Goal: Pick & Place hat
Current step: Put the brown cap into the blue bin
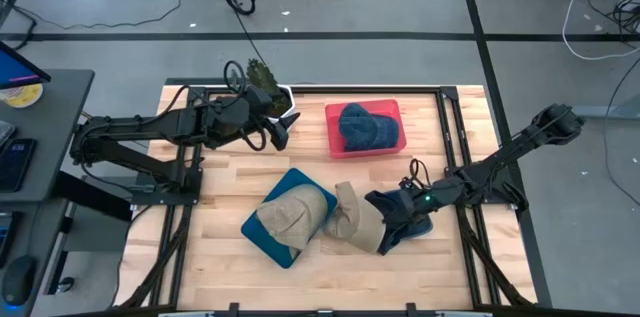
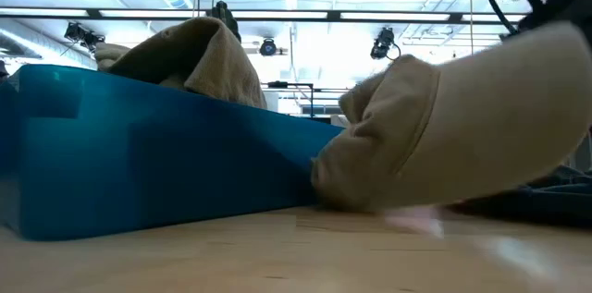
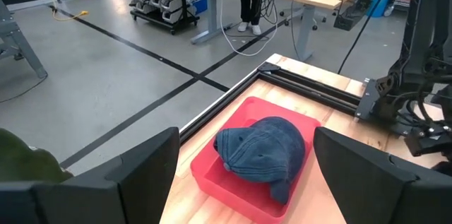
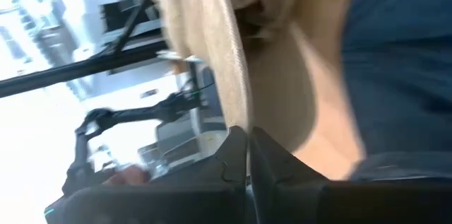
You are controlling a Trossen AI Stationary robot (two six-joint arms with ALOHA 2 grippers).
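Two tan hats show in the high view. One lies in a tilted blue bin [image 1: 285, 219]. The other tan hat [image 1: 355, 219] sits on the table between that bin and my right gripper [image 1: 390, 218], which is shut on it. A dark blue hat [image 1: 405, 205] lies on the table under the right arm. In the low view the held tan hat [image 2: 462, 127] leans against the blue bin [image 2: 139, 154]. My left gripper [image 1: 277, 129] hangs open near the far edge, beside the red bin [image 1: 332, 142] holding another blue hat [image 3: 263, 150]. My right gripper pinches a thin edge of the tan hat [image 4: 236, 104] between its two shut fingers [image 4: 272, 160]. It comes at the hat from the table's right side, low over the table. The hat's far end [image 2: 356, 187] rests on the table against the blue bin.
A white pot with a green cactus-like plant stands at the far edge behind the left gripper. Black frame rails [image 1: 450, 127] run along the table's sides. Bare wood [image 1: 230, 177] lies between the left arm and the blue bin.
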